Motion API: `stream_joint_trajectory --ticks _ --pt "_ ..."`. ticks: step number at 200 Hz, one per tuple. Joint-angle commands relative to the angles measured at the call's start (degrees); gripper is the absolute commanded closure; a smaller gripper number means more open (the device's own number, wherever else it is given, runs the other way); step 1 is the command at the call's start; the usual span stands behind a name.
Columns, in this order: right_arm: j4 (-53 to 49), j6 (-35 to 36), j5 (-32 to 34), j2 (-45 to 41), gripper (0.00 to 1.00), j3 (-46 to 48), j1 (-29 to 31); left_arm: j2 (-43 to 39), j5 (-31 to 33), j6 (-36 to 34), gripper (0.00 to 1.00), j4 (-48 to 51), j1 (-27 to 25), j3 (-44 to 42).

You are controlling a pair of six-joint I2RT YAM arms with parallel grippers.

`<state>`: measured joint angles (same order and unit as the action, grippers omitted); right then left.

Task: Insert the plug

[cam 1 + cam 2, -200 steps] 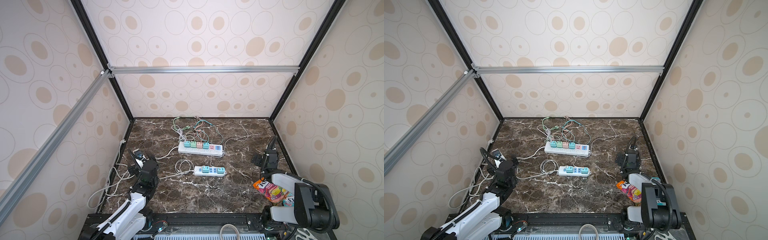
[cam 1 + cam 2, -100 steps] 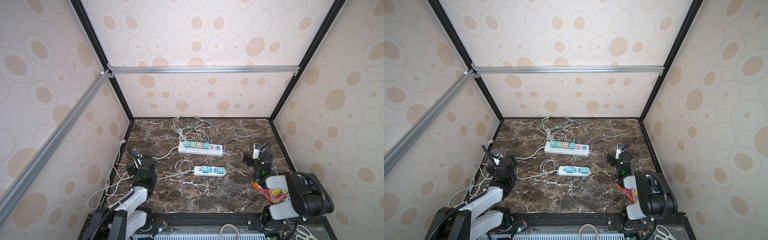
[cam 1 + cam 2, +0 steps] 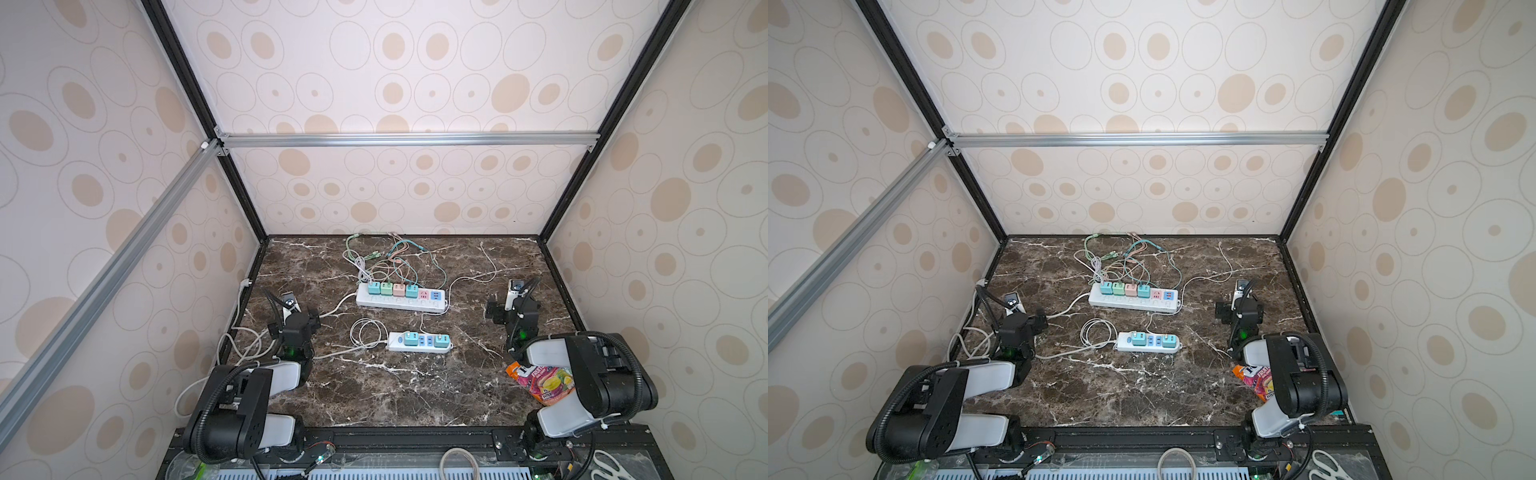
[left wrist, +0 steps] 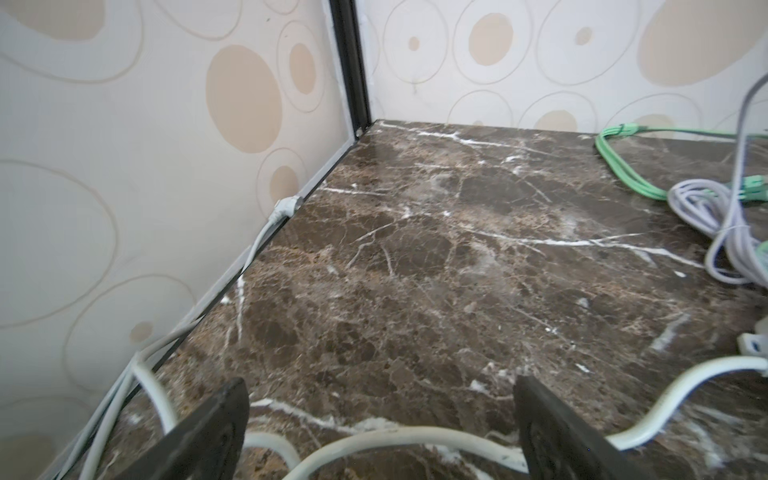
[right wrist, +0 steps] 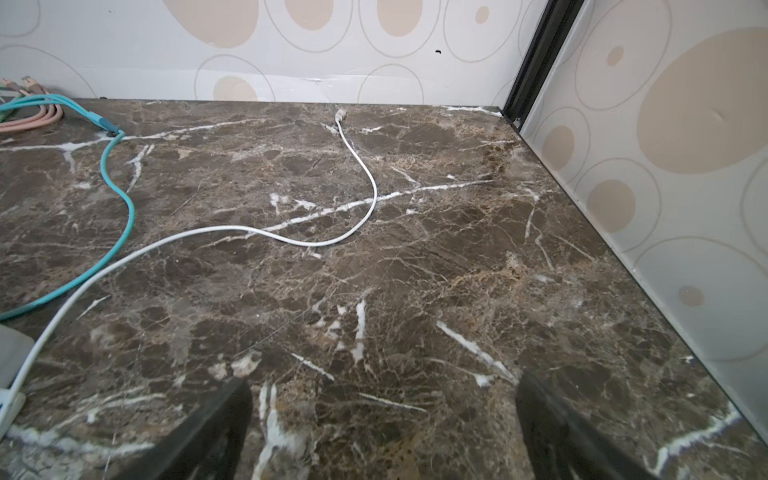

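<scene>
On the dark brown marble tabletop (image 3: 374,395), both my grippers stand open and empty; no plug is in hand.
My left gripper (image 4: 380,386) hangs low over a thick white cord (image 4: 395,434), jaws wide apart and closed on nothing; my right gripper (image 5: 382,384) is spread just as wide over bare stone; the small white plug (image 4: 286,206) lies against the left wall (image 4: 124,166), well apart from the long white power strip (image 3: 401,302) and the short white power strip (image 3: 419,345); I judge it the plug meant; to do this well I should take it by its body, not the cord, keep it square to the strip's face, and steady the strip with my other gripper while pressing straight in.
</scene>
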<state>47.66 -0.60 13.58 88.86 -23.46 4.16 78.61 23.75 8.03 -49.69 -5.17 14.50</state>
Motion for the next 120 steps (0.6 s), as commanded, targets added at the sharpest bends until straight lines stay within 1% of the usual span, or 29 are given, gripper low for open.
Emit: stream_joint_trajectory --ticks 1,19,41,58,67,72,83,93,103,113,120 --pt "-0.6 -0.4 0.6 -0.7 0.0 0.0 0.1 1.9 -5.9 -3.8 0.01 -10.1 0.5 1.7" --pt "-0.6 -0.4 0.7 -0.7 0.0 -0.1 0.1 3.2 -8.1 -5.3 0.02 -11.3 0.5 2.2" --pt "-0.7 -0.4 0.6 -0.7 0.0 -0.1 0.1 4.1 -8.2 -6.6 0.01 -13.7 0.5 1.9" --pt "-0.6 -0.4 0.6 -0.7 0.0 -0.1 0.1 8.9 -8.1 -7.1 0.02 -25.0 0.6 -1.2" --pt "-0.7 -0.4 0.6 -0.7 0.0 -0.1 0.1 11.9 -8.7 -7.2 0.02 -29.8 0.7 -2.4" --pt "-0.6 -0.4 0.6 -0.7 0.0 -0.1 0.1 12.5 -8.1 -7.6 0.02 -32.2 0.7 -3.1" --pt "-0.6 -0.4 0.6 -0.7 0.0 -0.1 0.1 11.5 -7.2 -6.6 0.02 -29.7 0.7 -2.9" --pt "-0.6 -0.4 0.7 -0.6 0.0 -0.1 0.1 12.4 -6.9 -7.0 0.01 -30.9 0.7 -2.6" --pt "-0.7 -0.4 0.6 -0.7 0.0 -0.1 0.1 11.8 -6.8 -6.5 0.01 -29.2 0.7 -2.4" --pt "-0.7 -0.4 0.6 -0.7 0.0 -0.1 0.1 12.3 -6.0 -6.5 0.02 -30.6 0.7 -2.5" --pt "-0.7 -0.4 0.7 -0.6 0.0 -0.1 0.1 12.1 -5.5 -6.2 0.02 -29.6 0.7 -2.4"
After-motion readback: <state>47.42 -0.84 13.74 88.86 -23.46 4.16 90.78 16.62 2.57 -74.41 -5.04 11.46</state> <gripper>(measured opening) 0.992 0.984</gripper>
